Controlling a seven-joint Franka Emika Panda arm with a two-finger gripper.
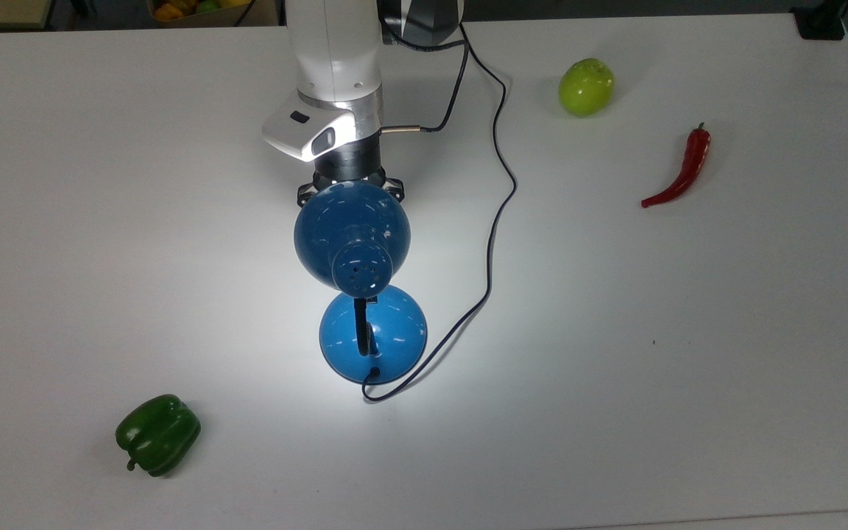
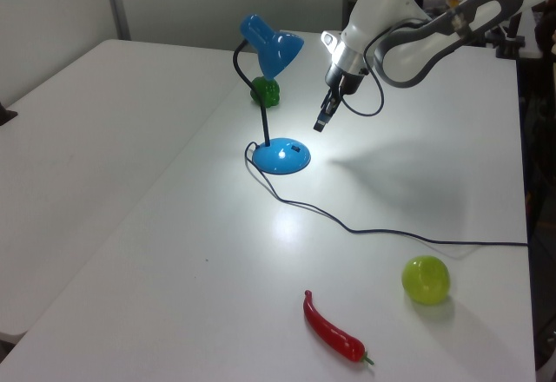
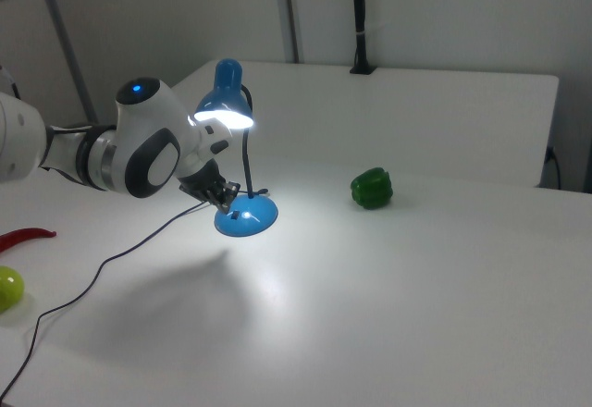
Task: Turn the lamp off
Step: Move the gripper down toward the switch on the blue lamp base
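White tabletop fills the scene. Near its centre stands the lit lamp, glossy blue, its dome shade over a round base. From 12 o'clock in the top view, the gripper hangs just above the base, fingers pressed together into one tip. Judging by looks, the lamp is light, hard and slippery, with a bendable neck; better to press the small switch on the base than grip anything.

No legible text (none anywhere).
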